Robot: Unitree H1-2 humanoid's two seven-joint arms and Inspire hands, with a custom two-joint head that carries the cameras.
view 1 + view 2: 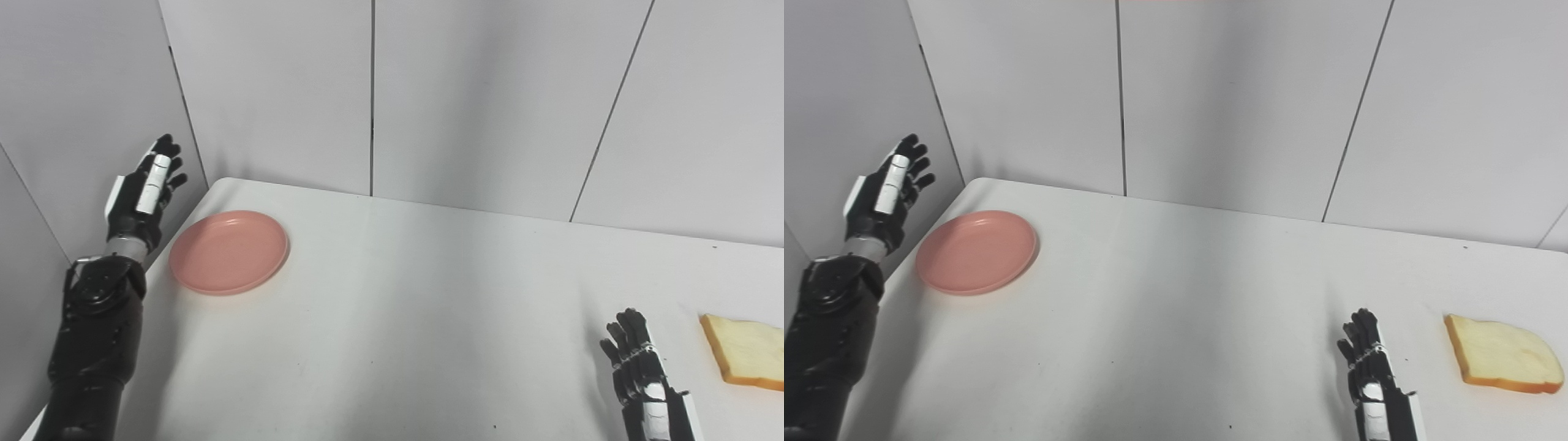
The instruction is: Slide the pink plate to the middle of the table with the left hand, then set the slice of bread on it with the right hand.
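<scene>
The pink plate [228, 251] lies flat near the table's far left corner, with nothing on it. My left hand [144, 193] is raised off the table's left edge, left of the plate and apart from it, fingers stretched out and holding nothing. A slice of bread [1502, 361] with a brown crust lies flat at the right side of the table. My right hand [1373, 380] rests low near the front edge, left of the bread with a gap between them, fingers extended and empty.
The white table [429, 294] is bounded by grey wall panels [490, 92] at the back and on the left. The left wall stands close behind my left hand. Only the plate and the bread lie on the tabletop.
</scene>
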